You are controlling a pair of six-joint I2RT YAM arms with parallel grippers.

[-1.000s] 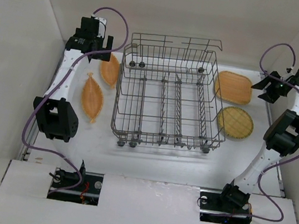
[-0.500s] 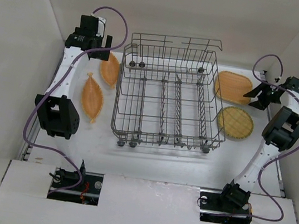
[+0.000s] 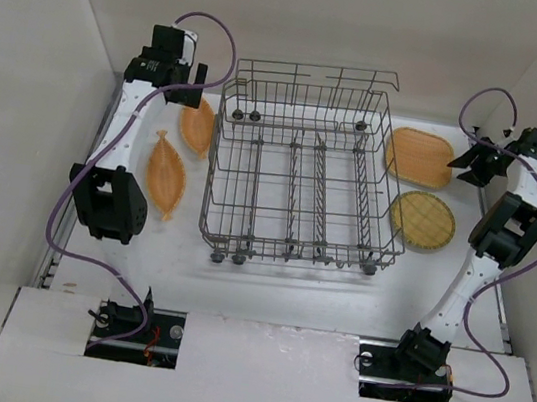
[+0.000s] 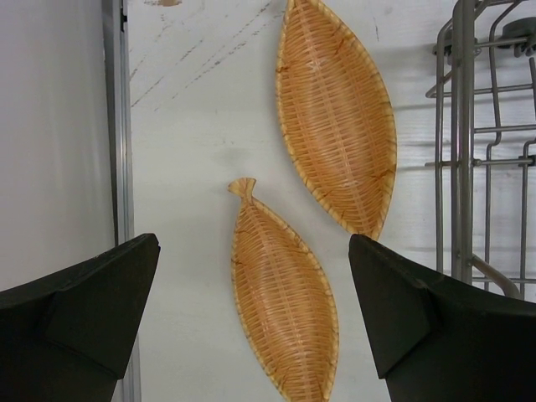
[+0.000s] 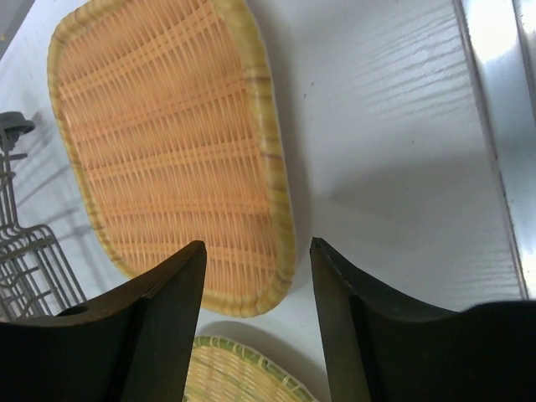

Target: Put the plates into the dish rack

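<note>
Woven orange-tan plates are laid out on a white table (image 3: 285, 295), two on each side of a grey wire dish rack (image 3: 300, 196), with one robot arm reaching over each pair.

At the far left, the left gripper (image 4: 253, 247) is held above the table with its two dark fingers spread wide apart, and nothing is gripped between them. Below it, a fish-shaped plate (image 4: 285, 310) is seen lying flat, its small tail pointing away from the robot. Just beyond it, and a little closer to the rack, a leaf-shaped plate (image 4: 337, 117) is laid flat as well. The two plates are set near each other but are not touching. The leaf-shaped plate is placed just beside the rack's left wall.

In the middle, the dish rack is stood upright on the table, with its rows of tines running front to back and small wheels along its near edge.

To the right of the rack, a rounded-square plate (image 3: 420, 156) is laid flat near the rack's far right corner. A round plate (image 3: 422, 219) with a faint grid pattern is laid nearer the robot, just beside it.

At the far right, the right gripper (image 5: 258, 244) is held over the outer edge of the rounded-square plate. Its fingers are parted and nothing is grasped.

All four plates are on the table, outside the rack.
</note>
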